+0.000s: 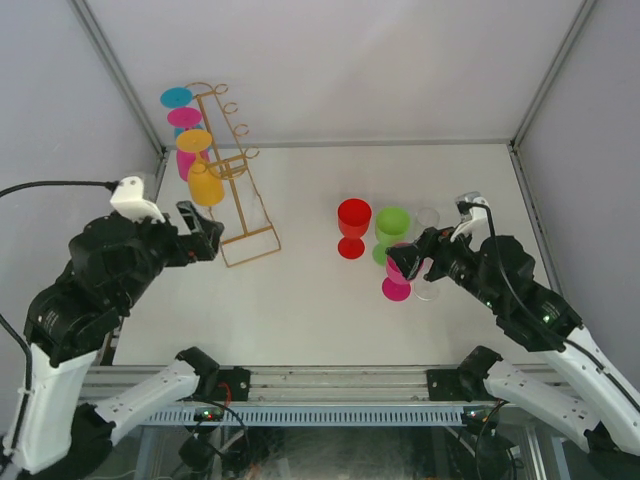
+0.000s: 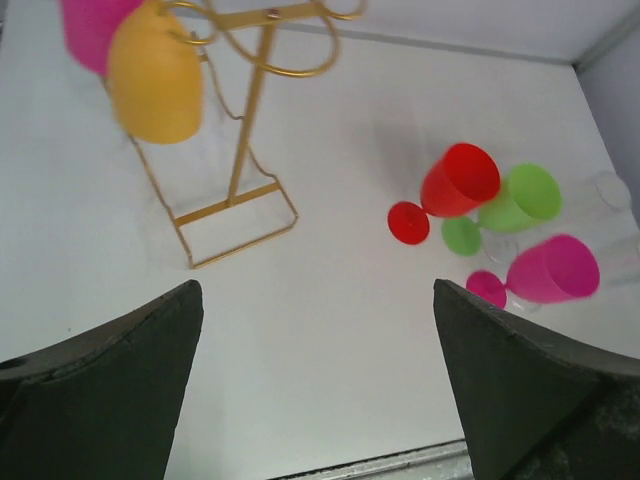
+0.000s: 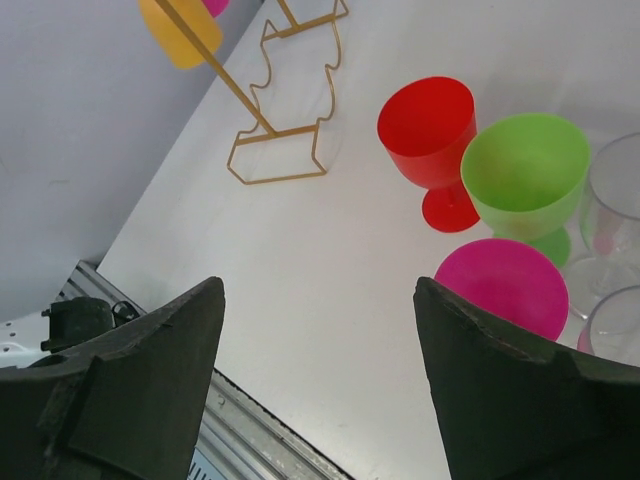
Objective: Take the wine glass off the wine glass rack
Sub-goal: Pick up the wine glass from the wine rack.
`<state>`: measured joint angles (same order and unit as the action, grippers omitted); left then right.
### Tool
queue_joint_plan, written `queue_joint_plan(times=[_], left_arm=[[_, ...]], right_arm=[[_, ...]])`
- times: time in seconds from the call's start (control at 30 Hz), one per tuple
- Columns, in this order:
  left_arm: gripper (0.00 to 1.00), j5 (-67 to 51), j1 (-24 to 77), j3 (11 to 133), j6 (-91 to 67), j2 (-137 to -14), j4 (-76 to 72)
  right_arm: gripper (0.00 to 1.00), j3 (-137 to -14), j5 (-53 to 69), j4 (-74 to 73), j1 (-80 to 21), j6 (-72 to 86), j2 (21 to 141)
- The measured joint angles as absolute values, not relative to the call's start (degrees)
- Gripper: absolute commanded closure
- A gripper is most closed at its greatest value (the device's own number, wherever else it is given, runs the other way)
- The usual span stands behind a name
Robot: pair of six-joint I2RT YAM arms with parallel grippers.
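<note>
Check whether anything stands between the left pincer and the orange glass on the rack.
Nothing visible does. The left pincer is open, and the orange glass hangs nearest to it on the rack, with only open space between them. The pink glass on the rack hangs behind the orange one, not in front.

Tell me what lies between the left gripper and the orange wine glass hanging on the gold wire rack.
Nothing: in the top view, only bare white table separates the left gripper from the orange wine glass.
</note>
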<state>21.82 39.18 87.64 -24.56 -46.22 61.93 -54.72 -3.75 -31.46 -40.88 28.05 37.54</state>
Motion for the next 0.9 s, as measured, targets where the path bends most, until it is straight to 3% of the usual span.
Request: queue_joint_plan(times=[0.23,0.43,0.6,0.9], left_arm=[[0.00,9.5,12.2,89.3,-22.8,-47.1,60.4],[0.00,-3.3,-4.1,89.2,-24.6,-50.7,53.6],[0.02,-10.9,-10.6,88.1,-29.0,-54.2,47.1],[0.08,-16.2,-13.0,87.9,-36.0,-63.2,37.3]], right_arm=[[0.22,-54.1,-2.8,-31.5,-40.5,29.9,37.5],[0.15,-54.1,-0.1,-31.4,-40.5,30.9,36.1],[0.14,-54.1,2.5,-30.5,-40.5,31.7,33.9],[0.08,-54.1,7.3,-28.5,-40.5,35.7,31.4]])
